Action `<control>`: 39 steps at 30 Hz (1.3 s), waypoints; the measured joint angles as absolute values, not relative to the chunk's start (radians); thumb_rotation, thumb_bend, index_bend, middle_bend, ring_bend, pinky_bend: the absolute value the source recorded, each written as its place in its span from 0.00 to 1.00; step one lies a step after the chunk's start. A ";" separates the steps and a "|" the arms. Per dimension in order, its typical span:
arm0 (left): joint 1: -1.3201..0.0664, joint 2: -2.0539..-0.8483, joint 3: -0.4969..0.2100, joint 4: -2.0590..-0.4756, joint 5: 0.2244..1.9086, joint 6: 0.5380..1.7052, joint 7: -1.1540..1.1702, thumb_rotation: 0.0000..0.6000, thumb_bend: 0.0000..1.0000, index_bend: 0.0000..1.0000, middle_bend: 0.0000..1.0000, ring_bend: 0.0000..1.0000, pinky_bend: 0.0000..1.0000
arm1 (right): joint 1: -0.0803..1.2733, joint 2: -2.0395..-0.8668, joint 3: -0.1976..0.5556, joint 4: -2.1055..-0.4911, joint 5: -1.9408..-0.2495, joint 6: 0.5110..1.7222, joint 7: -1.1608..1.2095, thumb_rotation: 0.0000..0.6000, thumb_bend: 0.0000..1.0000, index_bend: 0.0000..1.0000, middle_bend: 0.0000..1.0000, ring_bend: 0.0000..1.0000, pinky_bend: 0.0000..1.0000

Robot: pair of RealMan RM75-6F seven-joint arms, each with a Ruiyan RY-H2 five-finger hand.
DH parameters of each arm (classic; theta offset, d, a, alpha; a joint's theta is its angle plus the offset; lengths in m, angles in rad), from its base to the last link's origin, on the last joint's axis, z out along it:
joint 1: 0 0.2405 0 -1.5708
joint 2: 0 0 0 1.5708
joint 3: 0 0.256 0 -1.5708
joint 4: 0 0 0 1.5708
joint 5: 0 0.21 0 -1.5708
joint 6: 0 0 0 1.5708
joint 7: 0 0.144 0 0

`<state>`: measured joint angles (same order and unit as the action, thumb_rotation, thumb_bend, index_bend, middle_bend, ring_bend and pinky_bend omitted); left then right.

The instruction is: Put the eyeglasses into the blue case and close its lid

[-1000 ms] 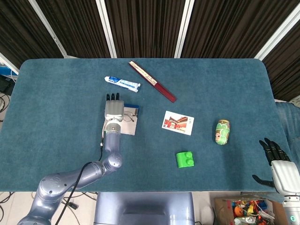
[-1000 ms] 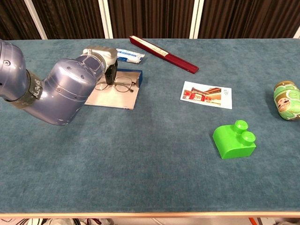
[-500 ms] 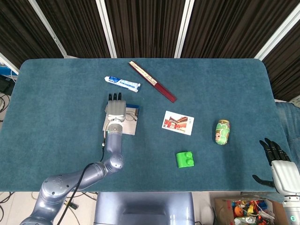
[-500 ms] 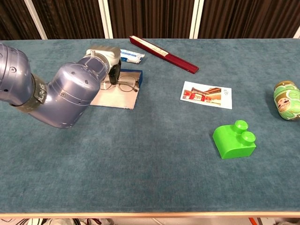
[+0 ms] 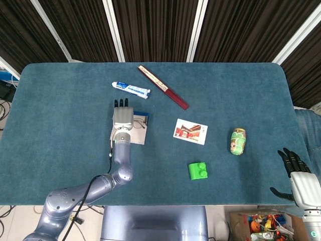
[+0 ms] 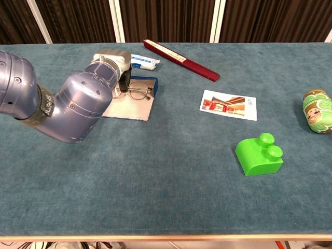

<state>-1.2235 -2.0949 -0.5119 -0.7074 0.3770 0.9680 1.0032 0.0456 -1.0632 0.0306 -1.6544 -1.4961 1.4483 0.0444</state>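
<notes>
The thin-wired eyeglasses [image 6: 138, 93], light and easily bent, lie in the open blue case [image 6: 130, 101] under the left hand [image 5: 122, 118], whose grip I cannot make out; best taken by the frame, not the lenses.

Teal felt table [image 5: 60, 100], blue case [image 6: 150, 85] with pale lining, white-and-blue striped toothpaste tube [image 5: 131, 89], dark red fan [image 5: 164, 87], bright green brick [image 6: 258, 154], green-patterned can [image 6: 317, 111], red-pictured white card [image 6: 228, 104]

Left hand [image 5: 122, 118] extended, grip unclear — right hand [image 5: 300, 182] spread, idle.
</notes>
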 measured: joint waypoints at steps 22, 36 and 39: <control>-1.188 -2.059 -0.513 -0.820 0.440 1.013 0.984 1.00 0.39 0.44 0.05 0.00 0.00 | 0.049 -1.057 0.029 -1.660 -1.492 1.437 0.051 1.00 0.12 0.00 0.00 0.03 0.18; -0.988 -1.852 -0.376 -1.349 0.590 1.139 0.899 1.00 0.42 0.13 0.24 0.24 0.46 | 0.049 -1.054 0.029 -1.666 -1.485 1.430 0.052 1.00 0.12 0.00 0.00 0.03 0.18; -0.927 -1.773 -0.330 -1.495 0.618 1.150 0.861 1.00 0.45 0.03 0.34 0.31 0.48 | 0.049 -1.054 0.029 -1.668 -1.484 1.430 0.051 1.00 0.12 0.00 0.00 0.03 0.18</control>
